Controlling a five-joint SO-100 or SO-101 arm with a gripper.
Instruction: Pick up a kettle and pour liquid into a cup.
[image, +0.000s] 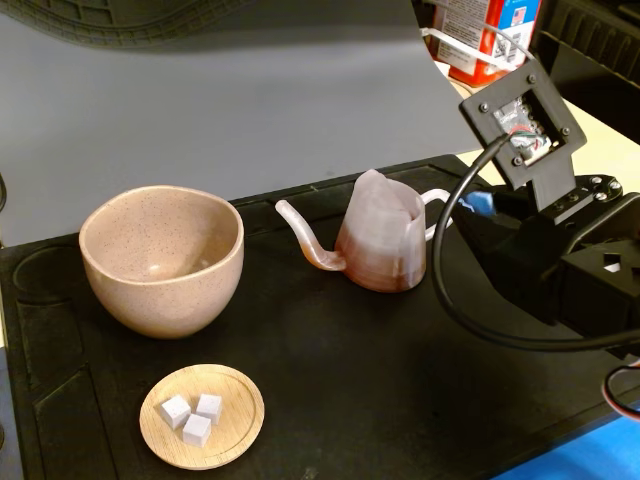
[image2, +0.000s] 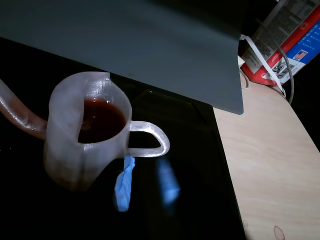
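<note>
Here, the kettle (image: 380, 245) stands upright on the black mat (image: 340, 400), spout pointing toward the cup (image: 163, 259) to its left in the fixed view, the two apart. The wrist view shows reddish liquid (image2: 102, 119) inside the kettle. The tool (image: 468, 205) sits just beside the loop handle (image2: 150, 140); a blue-tipped finger (image2: 124, 182) lies below the handle, and the tool is not closed on it. A wooden dish (image: 203, 416) with white cubes (image: 193, 415) lies in front of the cup.
</note>
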